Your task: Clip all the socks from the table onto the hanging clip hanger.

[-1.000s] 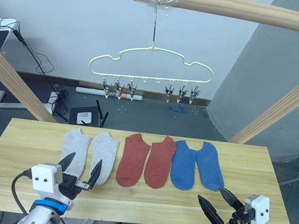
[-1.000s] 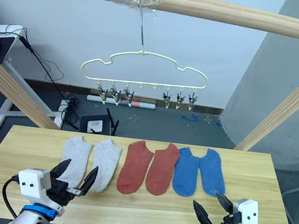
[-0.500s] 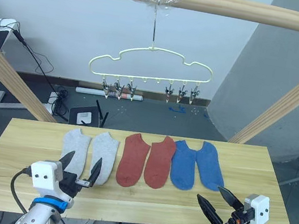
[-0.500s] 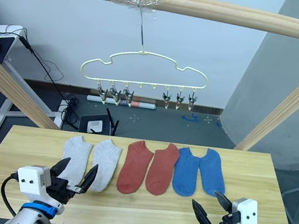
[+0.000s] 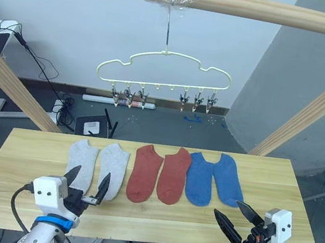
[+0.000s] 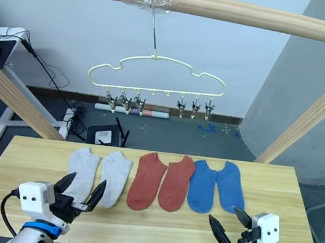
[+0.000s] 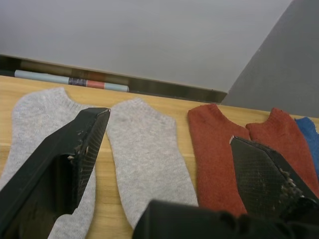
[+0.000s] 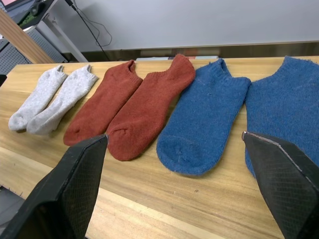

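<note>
Six socks lie flat in a row on the table (image 5: 265, 176), all just ahead of my claws: two grey socks (image 5: 97, 165) straight in front of my left claw (image 5: 86, 185), whose fingertips hang over their near ends, two rust red socks (image 5: 160, 174) between my two claws and a little further out, and two blue socks (image 5: 214, 179) ahead of my right claw (image 5: 232, 217), slightly toward its inner side. The pairs lie side by side, touching or nearly so. Both claws are released, fingers spread wide, grasping nothing. High above and beyond the socks, well away from either claw, the pale yellow clip hanger (image 5: 164, 72) hangs by its hook from a wooden beam (image 5: 280, 13), its clips (image 5: 130, 97) bare
</note>
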Action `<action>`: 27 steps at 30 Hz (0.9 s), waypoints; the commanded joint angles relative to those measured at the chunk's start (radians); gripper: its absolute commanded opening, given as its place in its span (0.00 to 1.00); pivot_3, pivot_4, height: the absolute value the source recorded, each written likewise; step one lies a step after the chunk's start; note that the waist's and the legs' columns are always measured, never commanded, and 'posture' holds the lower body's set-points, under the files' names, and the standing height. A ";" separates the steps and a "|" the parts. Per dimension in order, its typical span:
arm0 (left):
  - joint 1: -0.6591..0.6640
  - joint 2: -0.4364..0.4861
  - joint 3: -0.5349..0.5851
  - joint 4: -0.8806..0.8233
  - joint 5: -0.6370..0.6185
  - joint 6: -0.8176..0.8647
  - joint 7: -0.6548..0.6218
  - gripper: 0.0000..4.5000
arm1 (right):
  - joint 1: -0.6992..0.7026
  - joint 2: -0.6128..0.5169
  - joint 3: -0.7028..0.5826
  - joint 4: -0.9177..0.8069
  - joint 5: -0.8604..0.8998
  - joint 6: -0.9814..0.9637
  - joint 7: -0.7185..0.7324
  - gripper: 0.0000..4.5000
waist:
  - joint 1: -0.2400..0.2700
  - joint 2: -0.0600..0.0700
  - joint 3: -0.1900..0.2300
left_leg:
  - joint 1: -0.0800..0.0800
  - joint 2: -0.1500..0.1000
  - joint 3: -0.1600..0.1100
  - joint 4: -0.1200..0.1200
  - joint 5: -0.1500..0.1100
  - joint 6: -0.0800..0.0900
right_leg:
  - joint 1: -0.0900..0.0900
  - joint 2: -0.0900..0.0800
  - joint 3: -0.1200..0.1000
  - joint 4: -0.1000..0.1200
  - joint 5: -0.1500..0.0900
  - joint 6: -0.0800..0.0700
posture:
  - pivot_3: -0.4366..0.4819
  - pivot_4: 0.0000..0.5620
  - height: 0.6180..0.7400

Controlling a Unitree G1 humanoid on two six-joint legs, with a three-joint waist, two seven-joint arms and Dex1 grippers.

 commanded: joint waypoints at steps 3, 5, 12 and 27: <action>-0.002 0.002 0.017 0.010 -0.023 -0.037 -0.018 0.99 | -0.011 -0.003 -0.004 -0.047 0.030 0.013 -0.004 1.00 | 0.000 0.000 0.000 | 0.000 0.000 0.000 0.000 0.000 0.000 | 0.000 0.000 0.000 0.000 0.000 0.000 | 0.28 0.42 1.00; -0.017 0.006 0.027 0.023 -0.037 -0.049 -0.031 0.99 | -0.028 -0.008 -0.008 -0.054 0.036 0.021 -0.004 1.00 | 0.000 0.000 0.000 | 0.000 0.000 0.000 0.000 0.000 0.000 | 0.000 0.000 0.000 0.000 0.000 0.000 | 0.28 0.42 1.00; -0.090 0.024 0.068 0.042 -0.100 -0.020 -0.042 0.99 | -0.107 -0.032 -0.017 -0.063 0.055 0.041 -0.003 1.00 | 0.000 0.000 0.000 | 0.000 0.000 0.000 0.000 0.000 0.000 | 0.000 0.000 0.000 0.001 0.001 0.001 | 0.28 0.41 1.00; -0.319 0.038 0.037 0.010 -0.082 0.037 -0.006 0.59 | -0.332 -0.124 -0.015 -0.066 0.111 0.096 0.041 1.00 | 0.000 0.000 0.000 | 0.001 -0.001 -0.001 0.006 0.000 0.000 | 0.001 0.001 0.000 0.009 0.002 0.000 | 0.29 0.42 1.00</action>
